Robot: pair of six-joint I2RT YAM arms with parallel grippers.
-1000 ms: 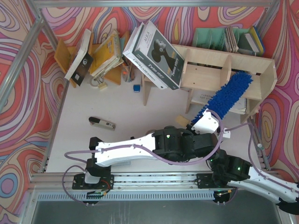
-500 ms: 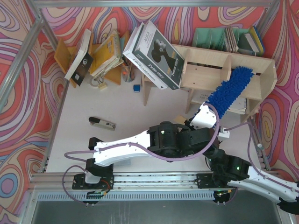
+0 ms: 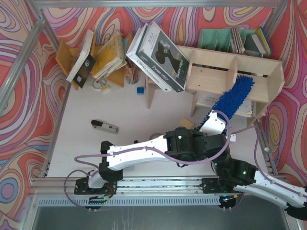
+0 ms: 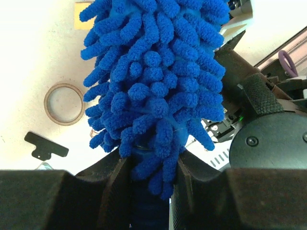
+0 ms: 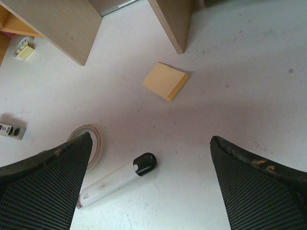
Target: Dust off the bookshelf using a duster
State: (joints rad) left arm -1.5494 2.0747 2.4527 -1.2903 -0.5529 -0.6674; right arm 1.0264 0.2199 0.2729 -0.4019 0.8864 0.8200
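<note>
The bookshelf [image 3: 249, 72], at two o'clock on the desk [image 3: 86, 105], could be shoved or its leaning books [image 3: 158, 50] tipped if the duster [image 3: 233, 99], lying across its right bay, pushes too hard; the handle [image 4: 144, 211] might also twist within the left fingers [image 4: 115, 184], clenched on it. The right fingers [image 5: 48, 187] are spread, grasping nothing. The bookshelf's lower tier holds papers [image 3: 245, 109]; the teal organizer [image 3: 216, 38] at one o'clock holds books [image 3: 249, 42]; the orange rack [image 3: 62, 53] at eleven holds more.

The duster [image 3: 234, 98] is showing bright blue against the pale plywood bookshelf [image 3: 211, 72]. Swirling red, pink, purple and blue bands are covering the walls [image 3: 19, 96]. The table [image 3: 129, 110] is looking white, and a sticky pad [image 5: 165, 81] is glowing yellow-orange.
</note>
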